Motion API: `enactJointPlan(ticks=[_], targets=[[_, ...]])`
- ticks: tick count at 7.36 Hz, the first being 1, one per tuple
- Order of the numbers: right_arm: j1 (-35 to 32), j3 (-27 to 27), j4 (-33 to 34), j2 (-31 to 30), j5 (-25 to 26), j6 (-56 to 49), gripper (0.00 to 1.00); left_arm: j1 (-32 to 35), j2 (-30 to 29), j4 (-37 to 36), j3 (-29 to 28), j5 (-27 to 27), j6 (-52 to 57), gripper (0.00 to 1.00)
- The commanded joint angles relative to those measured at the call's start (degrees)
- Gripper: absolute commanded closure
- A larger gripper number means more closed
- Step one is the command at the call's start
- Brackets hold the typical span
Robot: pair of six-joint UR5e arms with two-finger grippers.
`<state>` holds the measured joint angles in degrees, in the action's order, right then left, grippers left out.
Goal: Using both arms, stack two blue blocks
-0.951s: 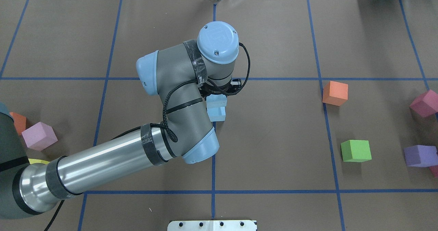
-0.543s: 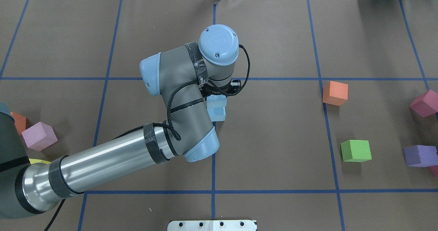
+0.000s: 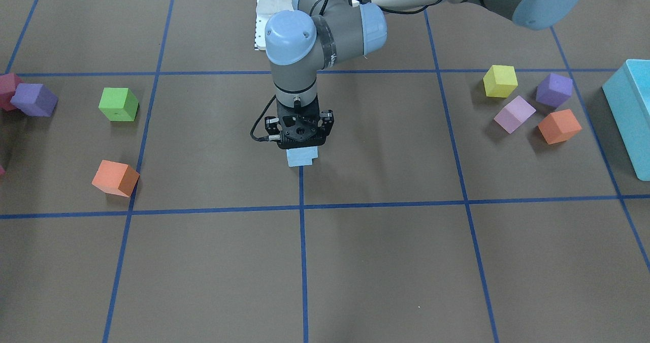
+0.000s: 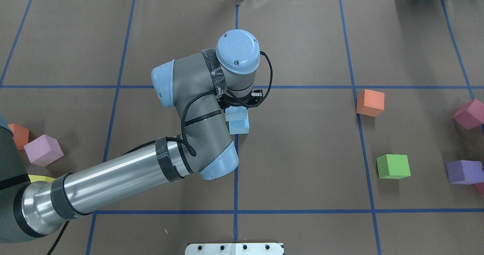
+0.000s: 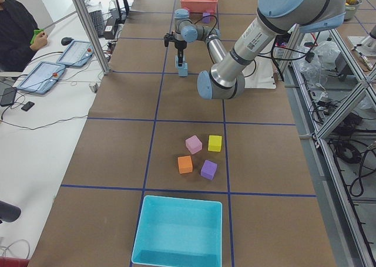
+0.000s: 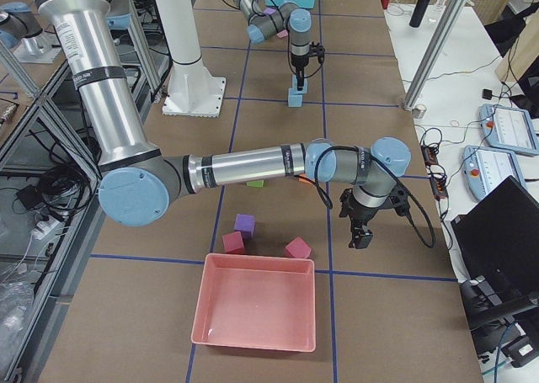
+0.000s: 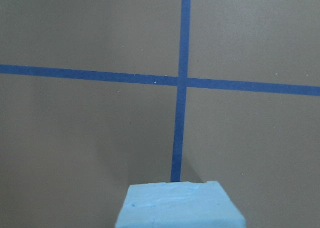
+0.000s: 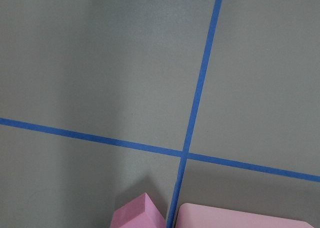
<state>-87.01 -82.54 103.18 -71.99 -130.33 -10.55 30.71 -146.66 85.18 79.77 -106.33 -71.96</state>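
I'm watching left fingers (image 3: pixel 320 141) pinching upper blue block (image 4: pixel 236 114), sitting on lower blue block (image 4: pixel 239 127), table (image 4: pixel 302 164) centre. Right fingers (image 6: pixel 357 236) hovering near pink cube (image 6: pixel 296 248); can't tell their spread.

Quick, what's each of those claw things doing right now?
Left end effector: closed on the upper blue block.
Right end effector: hovering above the table; open or closed cannot be told.

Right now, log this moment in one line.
left hand: shut on top block | top block: over bottom block, contact unclear | right hand: aside, state unclear
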Motion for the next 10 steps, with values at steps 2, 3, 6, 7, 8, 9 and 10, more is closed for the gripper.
enactJointPlan(ticks=[2,3,6,7,8,9,10], targets=[[0.0,0.0,0.0,0.1,0.0,0.0,0.0,-0.9,0.1,-0.4,0.3,-0.1,-0.3,0.41],[0.0,0.0,0.0,0.1,0.0,0.0,0.0,-1.0,0.4,-0.7,1.3,-0.1,-0.3,0.41],[0.0,0.0,0.0,0.1,0.0,0.0,0.0,-1.2,0.5,-0.6,1.2,-0.1,-0.3,0.39],[0.0,0.0,0.0,0.1,0.0,0.0,0.0,-1.2,0.4,-0.5,1.1,-0.1,-0.3,0.39],[0.0,0.0,0.0,0.1,0.0,0.0,0.0,-1.3,0.4,-0.5,0.9,-0.1,-0.3,0.39],[0.0,0.0,0.0,0.1,0.0,0.0,0.0,-1.4,0.4,-0.5,0.9,-0.1,-0.4,0.36],[0.0,0.0,0.0,0.1,0.0,0.0,0.0,-1.5,0.5,-0.5,0.9,0.0,-0.3,0.31]])
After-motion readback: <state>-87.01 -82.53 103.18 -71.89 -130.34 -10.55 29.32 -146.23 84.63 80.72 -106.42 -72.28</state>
